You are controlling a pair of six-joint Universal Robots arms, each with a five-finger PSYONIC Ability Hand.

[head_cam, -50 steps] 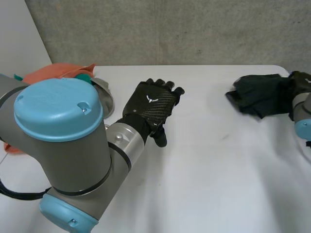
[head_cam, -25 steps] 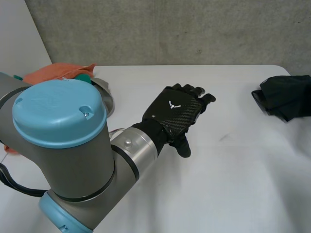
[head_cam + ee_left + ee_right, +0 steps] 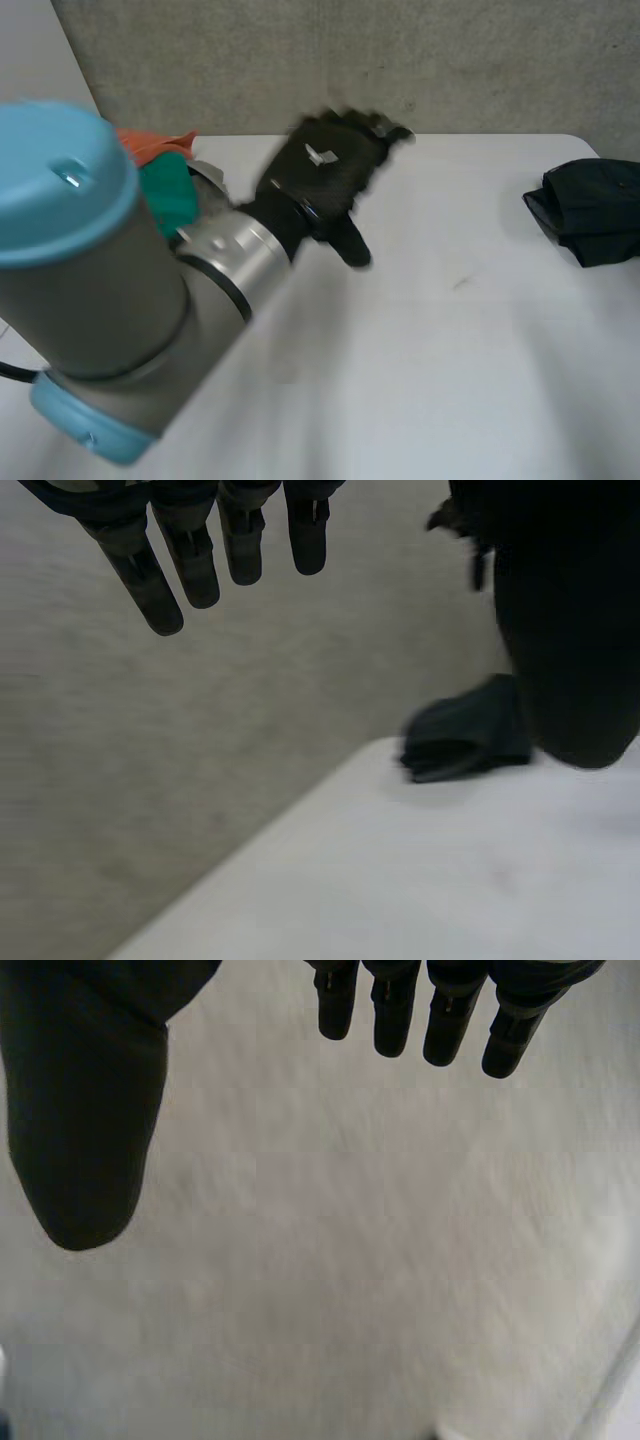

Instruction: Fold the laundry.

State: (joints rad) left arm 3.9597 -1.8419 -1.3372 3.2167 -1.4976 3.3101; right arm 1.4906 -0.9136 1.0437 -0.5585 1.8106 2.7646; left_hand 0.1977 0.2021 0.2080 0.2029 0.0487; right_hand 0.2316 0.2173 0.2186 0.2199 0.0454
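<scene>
head view: the left hand (image 3: pixel 330 170) hangs above the table (image 3: pixel 420 380), fingers straight, holding nothing. a dark cloth (image 3: pixel 592 212) lies bunched at the table's right edge; an orange-and-teal pile (image 3: pixel 165 198) sits behind the left arm (image 3: pixel 110 300). left wrist view: fingers wide, the dark cloth (image 3: pixel 465 742) well beyond the thumb. right wrist view: the right hand (image 3: pixel 90 1120) is raised, facing the grey concrete, fingers straight, empty. i judge this a gap between pieces: next, 1 hand must reach a cloth and pinch an edge.
</scene>
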